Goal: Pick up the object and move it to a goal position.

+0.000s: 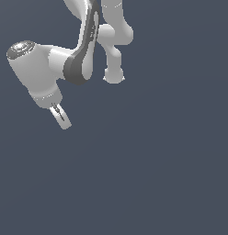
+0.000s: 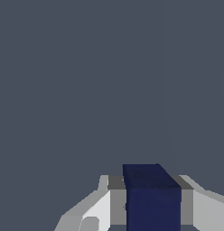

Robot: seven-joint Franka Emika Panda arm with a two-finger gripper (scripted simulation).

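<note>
Dark navy-blue object, boxy with flat faces and straight edges in the wrist view, sitting at the lower centre of that frame. Flanked on both sides by the pale gripper fingers, grey pads touching its two side faces, so pinched between them. Top face slightly darker than the front face; no markings on either. Behind it, only plain slate-grey background filling the rest of the wrist frame. In the exterior view, not discernible at all: too small or hidden at the fingertips. Gripper low in the upper-left quarter of the exterior frame, pointing down and toward the exterior view's right, fingers drawn close together with only a thin dark line between them. White arm bent across the upper left, with a large rounded joint cap at the far left edge and a dark grey band around the forearm. Further white link hanging near the top centre, ending in a rounded stub. Same flat grey-blue backdrop everywhere else.
</note>
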